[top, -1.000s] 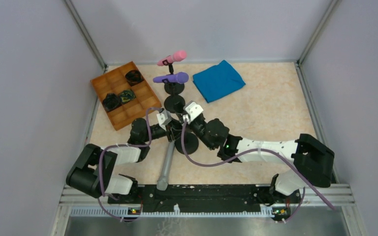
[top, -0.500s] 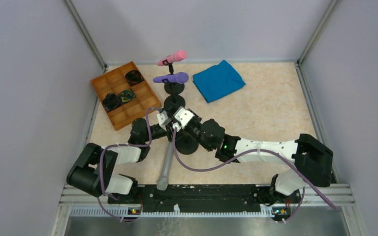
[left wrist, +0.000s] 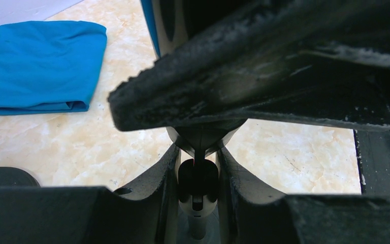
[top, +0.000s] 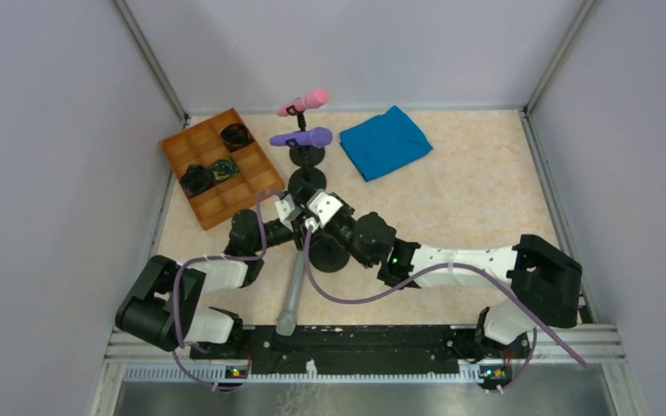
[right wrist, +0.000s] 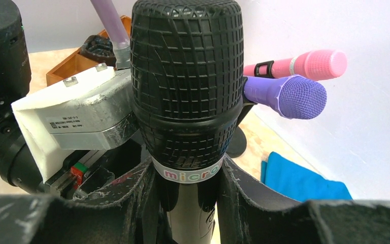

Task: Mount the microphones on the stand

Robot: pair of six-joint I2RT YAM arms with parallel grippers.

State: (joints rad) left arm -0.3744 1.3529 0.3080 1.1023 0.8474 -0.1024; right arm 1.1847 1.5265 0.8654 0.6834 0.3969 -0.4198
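We hold the black microphone (right wrist: pixel 185 76) just under its head in the clamped right gripper (right wrist: pixel 190 185), its long axis running up and down, with the left gripper (left wrist: pixel 197 168) close beside it, pinched on what seems the clip (left wrist: pixel 198 180) of the stand (top: pixel 329 256).

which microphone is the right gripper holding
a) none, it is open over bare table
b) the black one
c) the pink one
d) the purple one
b: the right wrist view shows the black microphone standing up between the fingers of the right gripper, which press on both its sides, while the pink microphone and the purple microphone sit behind it, out of its grip.
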